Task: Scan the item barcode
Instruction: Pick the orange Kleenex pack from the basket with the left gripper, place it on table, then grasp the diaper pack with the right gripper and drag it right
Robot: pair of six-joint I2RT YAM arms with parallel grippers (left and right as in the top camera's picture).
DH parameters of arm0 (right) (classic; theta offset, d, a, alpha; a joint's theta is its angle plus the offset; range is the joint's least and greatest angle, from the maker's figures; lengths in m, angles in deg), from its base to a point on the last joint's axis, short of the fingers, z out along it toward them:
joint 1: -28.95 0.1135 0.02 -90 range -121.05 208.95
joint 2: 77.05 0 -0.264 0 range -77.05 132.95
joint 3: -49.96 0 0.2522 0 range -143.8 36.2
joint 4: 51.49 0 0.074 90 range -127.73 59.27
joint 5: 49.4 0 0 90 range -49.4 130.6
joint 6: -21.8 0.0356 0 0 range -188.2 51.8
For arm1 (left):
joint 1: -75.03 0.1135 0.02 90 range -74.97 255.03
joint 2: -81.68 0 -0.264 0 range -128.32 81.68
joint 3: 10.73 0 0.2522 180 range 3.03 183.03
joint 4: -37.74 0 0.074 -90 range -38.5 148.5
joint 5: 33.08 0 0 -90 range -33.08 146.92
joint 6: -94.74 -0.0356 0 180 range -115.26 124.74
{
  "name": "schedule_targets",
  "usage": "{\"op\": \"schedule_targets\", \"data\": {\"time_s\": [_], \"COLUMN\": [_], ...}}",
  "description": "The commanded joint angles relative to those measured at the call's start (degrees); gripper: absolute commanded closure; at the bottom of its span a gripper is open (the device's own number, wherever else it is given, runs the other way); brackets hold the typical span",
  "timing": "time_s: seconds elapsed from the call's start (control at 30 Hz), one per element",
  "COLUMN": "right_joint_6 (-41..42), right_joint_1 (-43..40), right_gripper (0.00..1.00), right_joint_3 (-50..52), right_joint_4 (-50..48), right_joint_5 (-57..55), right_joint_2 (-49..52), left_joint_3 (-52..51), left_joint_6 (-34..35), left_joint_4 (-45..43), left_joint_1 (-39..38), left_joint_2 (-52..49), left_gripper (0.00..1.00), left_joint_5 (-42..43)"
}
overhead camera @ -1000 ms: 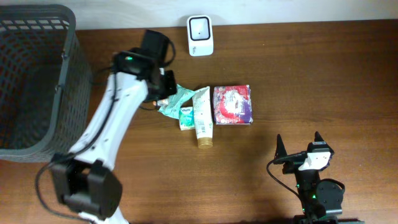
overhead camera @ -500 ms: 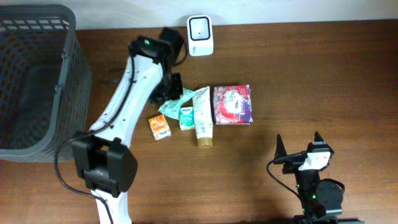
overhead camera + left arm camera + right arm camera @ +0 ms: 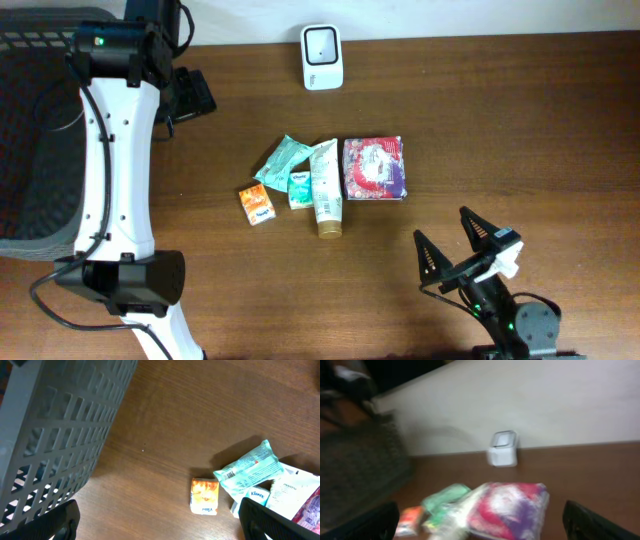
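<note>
Black-fingered, the left gripper (image 3: pixel 192 90) is seen spread wide w/ nothing btwn its jaws; in the left wrist view bare wood, the basket (image 3: pixel 60 430) wall and some of the goods are framed btwn the tips. It is held at the far-left of the table (image 3: pixel 520 120), just beside the basket rim and well apart from the goods. The right gripper (image 3: pixel 455 248) is likewise splayed and empty, set low at the near-right edge and aimed toward the pile. Outward from there, the items are grouped mid-table. An orange box (image 3: pixel 256 203) lies alone at the left end, nr a small Kleenex pack (image 3: pixel 299 188). A teal packet (image 3: pixel 282 160) is tilted behind that pack, and a white tube (image 3: pixel 325 188) w/ a gold cap runs alongside. A red-purple pack (image 3: pixel 374 168) is set just beside the tube on the right. The scanner (image 3: pixel 322 44) is stood at the back edge, beyond the pile. Nothing is being presented to it, so the step in hand is judged to be a btwn-items pause, i.e. an item is yet to be picked. For the next move, one item would need to be approached from above, pinched across its narrow sides, lifted, and its barcode turned toward the scanner window. Which face bears a code can't be told from these views.
</note>
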Motion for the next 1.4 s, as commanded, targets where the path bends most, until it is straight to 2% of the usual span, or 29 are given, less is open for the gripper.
{"op": "schedule_targets", "data": {"time_s": [0.0,0.07,0.1,0.13,0.2,0.23,0.37,0.43,0.57,0.7,0.9,0.93,1.0,1.03,1.17,1.27,1.37], "right_joint_6": [6.3,6.3,6.3,-2.6,-16.7,-19.2,-21.4,-21.4,-20.7,-20.7,-22.5,-25.9,-31.4,-31.7,-33.9,-33.9,-33.8], "right_joint_1": [-0.3,-0.3,-0.3,-0.3,-0.3,-0.3,-0.3,-0.3,-0.3,-0.3,-0.3,-0.4,-0.4,-0.3,-0.3,-0.3,-0.3], "right_gripper": [0.01,0.01,0.01,0.01,0.01,0.01,0.01,0.01,0.01,0.01,0.0,0.11,0.2,0.23,0.23,0.42,0.74], "right_joint_3": [0.3,0.0,-1.6,-9.3,-25.9,-32.2,-61.5,-80.9,-96.4,-96.3,-96.3,-96.3,-96.3,-96.3,-95.5,-90.9,-87.5], "right_joint_4": [-12.6,-29.3,-32.2,-28.7,-8.4,-1.2,30.5,50.3,64.9,66.7,72.9,73.4,74.6,74.8,74.5,70.9,68.6], "right_joint_5": [6.7,3.1,-0.9,-4.1,-4.1,-4.1,-3.0,-2.8,5.9,5.5,5.4,8.2,13.8,14.3,14.1,14.1,14.1], "right_joint_2": [-0.6,-0.6,-0.6,0.3,8.3,13.0,39.6,58.2,76.8,88.0,111.1,114.9,120.1,122.2,125.9,126.2,126.2], "left_joint_3": [0.6,0.6,0.6,0.6,0.6,0.6,0.6,0.6,0.6,0.6,0.6,0.6,0.6,0.6,0.6,0.6,0.6], "left_joint_6": [0.1,0.1,0.1,0.1,0.1,0.1,0.1,0.1,0.1,0.1,0.1,0.1,0.1,0.1,0.1,0.1,0.1], "left_joint_4": [0.0,0.1,0.1,0.1,0.1,0.1,0.1,0.1,0.1,0.1,0.1,0.1,0.1,0.1,0.1,0.1,0.1], "left_joint_1": [0.1,0.1,0.1,0.1,0.1,0.1,0.1,0.1,0.1,0.0,0.0,0.0,0.1,0.2,0.0,0.0,0.0], "left_joint_2": [2.0,2.0,2.0,2.0,2.0,2.0,2.0,2.0,2.0,2.0,2.0,2.0,2.0,2.0,2.0,2.0,2.0], "left_gripper": [0.01,0.01,0.01,0.01,0.01,0.01,0.01,0.01,0.01,0.01,0.01,0.01,0.01,0.01,0.01,0.01,0.01], "left_joint_5": [-0.6,-0.7,-0.6,-0.6,-0.6,-0.6,-0.7,-0.7,-0.7,-0.7,-0.7,-0.7,-0.7,-0.7,-0.7,-0.7,-0.7]}}
